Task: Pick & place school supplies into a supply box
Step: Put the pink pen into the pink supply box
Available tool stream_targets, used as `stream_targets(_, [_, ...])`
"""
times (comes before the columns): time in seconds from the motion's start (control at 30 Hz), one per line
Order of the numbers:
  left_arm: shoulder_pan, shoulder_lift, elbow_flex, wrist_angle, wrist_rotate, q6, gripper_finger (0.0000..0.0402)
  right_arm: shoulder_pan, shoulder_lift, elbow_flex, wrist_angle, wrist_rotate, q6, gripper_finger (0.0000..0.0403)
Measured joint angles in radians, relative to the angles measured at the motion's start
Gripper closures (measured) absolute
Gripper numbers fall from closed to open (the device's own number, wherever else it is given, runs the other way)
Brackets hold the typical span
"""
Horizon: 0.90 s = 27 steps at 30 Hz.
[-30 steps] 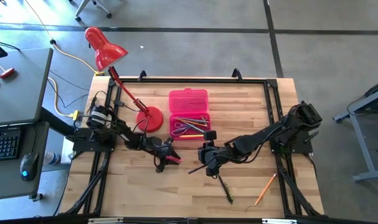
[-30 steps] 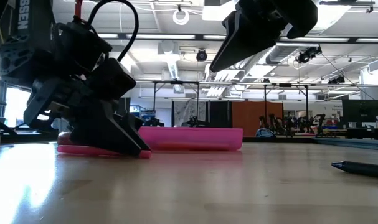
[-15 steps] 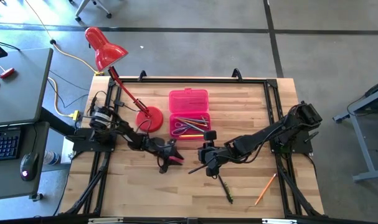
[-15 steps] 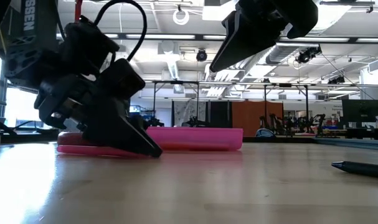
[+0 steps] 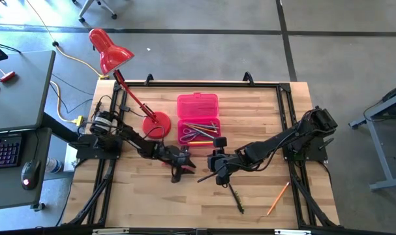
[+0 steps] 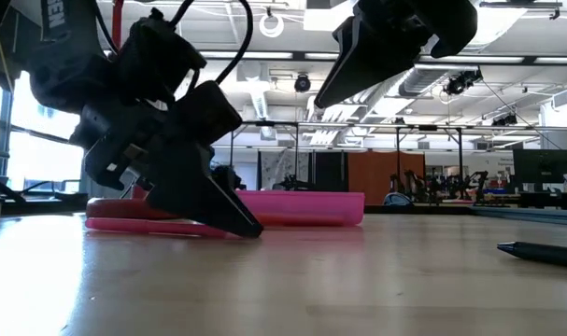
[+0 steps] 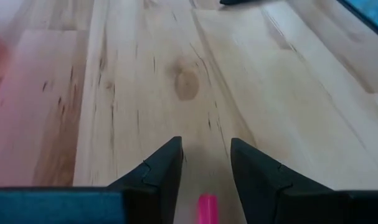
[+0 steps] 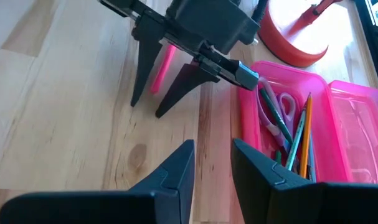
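Observation:
The supply box (image 5: pixel 199 130) is a pink case lying open at the table's middle far side, its lid (image 5: pixel 198 106) flat behind it. It holds pencils (image 8: pixel 301 137) and purple-handled scissors (image 5: pixel 186 135). My left gripper (image 5: pixel 184 168) is open and low in front of the box. Its fingers stand on either side of a pink pen (image 8: pixel 160 68) that runs back under the gripper, its end (image 7: pixel 207 208) showing between them. My right gripper (image 5: pixel 218 176) hangs open high above the table (image 6: pixel 325 98) with nothing between its fingers (image 8: pixel 182 165). My left gripper comes slanting down from the table's left, and a fingertip (image 6: pixel 253 230) reaches the table top. The pink pen lies along the gap between the fingers; I cannot tell whether either finger touches it or whether it is off the wood.
A red desk lamp's round base (image 5: pixel 157 124) stands left of the box. A dark green pen (image 5: pixel 235 198) and an orange pencil (image 5: pixel 278 198) lie near the front right. Bare wood lies at the front left.
My left gripper has slid toward the table's right edge with its fingertips low at the table, and its body has risen and tipped a little. Its fingers now reach farther along the pink pen.

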Motion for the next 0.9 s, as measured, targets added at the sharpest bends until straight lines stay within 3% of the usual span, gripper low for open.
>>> stream_targets(0.17, [0.003, 0.003, -0.007, 0.031, 0.077, 0.057, 0.0229, 0.0, 0.0, 0.0, 0.0, -0.001, 0.001, 0.032])
stream_targets(0.9, [0.0, 0.003, -0.076, 0.093, 0.047, -0.04, 0.0229, 0.001, 0.0, 0.0, 0.005, -0.026, 0.019, 0.032])
